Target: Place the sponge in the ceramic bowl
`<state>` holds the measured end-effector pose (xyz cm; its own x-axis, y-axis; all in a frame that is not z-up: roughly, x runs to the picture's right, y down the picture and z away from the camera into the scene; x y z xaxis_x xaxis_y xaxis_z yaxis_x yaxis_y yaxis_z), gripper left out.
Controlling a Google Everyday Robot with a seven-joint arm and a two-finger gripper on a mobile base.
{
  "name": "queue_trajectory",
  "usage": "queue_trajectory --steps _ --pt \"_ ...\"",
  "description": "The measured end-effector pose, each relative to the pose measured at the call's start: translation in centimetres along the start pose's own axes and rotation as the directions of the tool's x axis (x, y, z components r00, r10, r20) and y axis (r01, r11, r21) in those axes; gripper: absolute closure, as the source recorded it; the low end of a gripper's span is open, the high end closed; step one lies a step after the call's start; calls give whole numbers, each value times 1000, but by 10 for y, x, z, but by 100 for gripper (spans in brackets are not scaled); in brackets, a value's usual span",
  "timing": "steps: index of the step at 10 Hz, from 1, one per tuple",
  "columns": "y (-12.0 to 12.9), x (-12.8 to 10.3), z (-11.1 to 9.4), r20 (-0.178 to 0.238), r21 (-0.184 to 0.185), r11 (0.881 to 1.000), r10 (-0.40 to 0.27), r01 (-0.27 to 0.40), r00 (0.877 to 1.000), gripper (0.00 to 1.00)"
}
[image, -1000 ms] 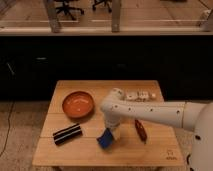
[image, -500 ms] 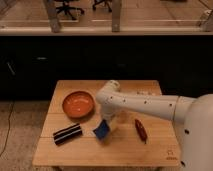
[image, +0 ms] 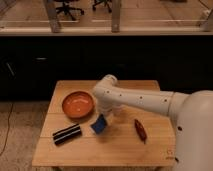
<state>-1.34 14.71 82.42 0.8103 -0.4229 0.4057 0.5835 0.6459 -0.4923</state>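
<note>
Sponge (image: 98,126), blue, flat and soft, hangs tilted from my gripper (image: 103,119), which is clamped on its upper edge just above the wooden table (image: 120,150). The ceramic bowl (image: 78,104) lies close by, toward the picture's left and farther back. It is round, shallow, glazed orange-red, hard, and wide enough to take the sponge easily.

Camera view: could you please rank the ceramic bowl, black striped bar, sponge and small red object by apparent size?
1. ceramic bowl
2. black striped bar
3. sponge and small red object: too alike to rank.
The gripper holds the sponge between the bowl and the red object.
</note>
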Motion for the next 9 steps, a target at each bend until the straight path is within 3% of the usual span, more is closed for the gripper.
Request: queue_trajectory --steps 9 --pt "-56 -1 -17 -27 16 999 -50 50 998 100"
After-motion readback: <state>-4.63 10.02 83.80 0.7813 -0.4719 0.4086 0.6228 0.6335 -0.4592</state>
